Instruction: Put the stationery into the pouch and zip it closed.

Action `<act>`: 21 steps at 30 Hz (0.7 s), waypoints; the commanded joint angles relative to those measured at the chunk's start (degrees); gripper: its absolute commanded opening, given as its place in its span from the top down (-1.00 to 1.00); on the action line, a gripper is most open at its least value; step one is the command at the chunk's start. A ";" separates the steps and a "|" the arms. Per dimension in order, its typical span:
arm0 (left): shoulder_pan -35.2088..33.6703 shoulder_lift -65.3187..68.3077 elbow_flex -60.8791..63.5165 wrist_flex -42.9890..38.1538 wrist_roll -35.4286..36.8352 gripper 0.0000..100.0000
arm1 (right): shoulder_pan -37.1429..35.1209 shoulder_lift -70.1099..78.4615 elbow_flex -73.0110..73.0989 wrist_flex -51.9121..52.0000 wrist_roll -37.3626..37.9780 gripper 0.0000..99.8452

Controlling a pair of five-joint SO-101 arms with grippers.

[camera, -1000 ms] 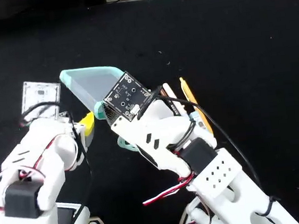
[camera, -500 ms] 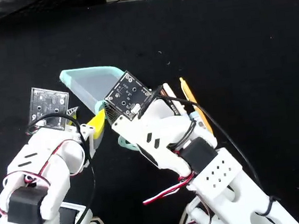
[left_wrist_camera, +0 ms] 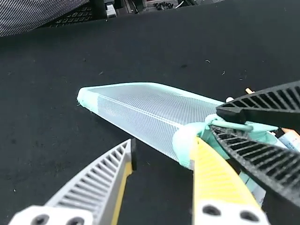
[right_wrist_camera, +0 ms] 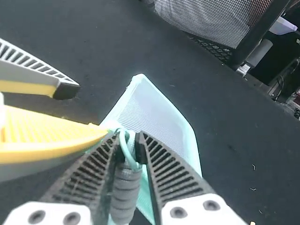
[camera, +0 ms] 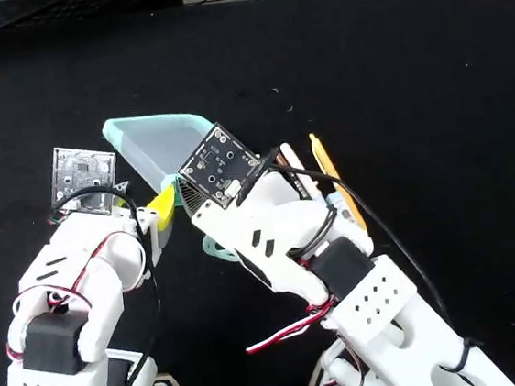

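A: Where is the pouch?
B: The light green mesh pouch (camera: 156,144) slopes up from the black desk (camera: 410,66), its zip end held up by the right claw. It is near the middle, a bit toward the left edge.
A: Which way does it point?
B: It is long. Its shut end points to the far left corner. Its zip end points to the near right corner, under the right arm (camera: 281,237).
A: What is in it?
B: A yellow pen (camera: 329,172) and a white pen (camera: 294,171) lie by the zip end. I can't tell if they are inside.
A: And the claws?
B: The right claw (right_wrist_camera: 129,138) is squeezed on the green zip loop (right_wrist_camera: 125,150). The left claw (left_wrist_camera: 161,145) has its fingers wide apart. Its yellow finger (left_wrist_camera: 211,178) touches the pouch just beside the loop.
A: What is past the desk?
B: A grey mesh chair (right_wrist_camera: 211,18), beyond the far edge.
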 commanded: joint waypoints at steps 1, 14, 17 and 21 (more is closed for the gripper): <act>-0.84 0.70 -0.13 -1.32 0.00 0.58 | 0.53 -0.84 -0.66 0.26 -0.26 0.98; -1.19 10.64 -2.24 -2.37 -0.09 0.59 | 0.53 -0.84 -0.48 0.26 -0.26 0.98; -1.19 10.64 -2.24 -2.37 -0.09 0.75 | 0.53 -0.84 -0.31 0.35 -0.26 0.98; -1.19 10.64 -2.24 -2.81 0.35 0.92 | 0.70 -0.84 0.66 0.44 0.18 0.98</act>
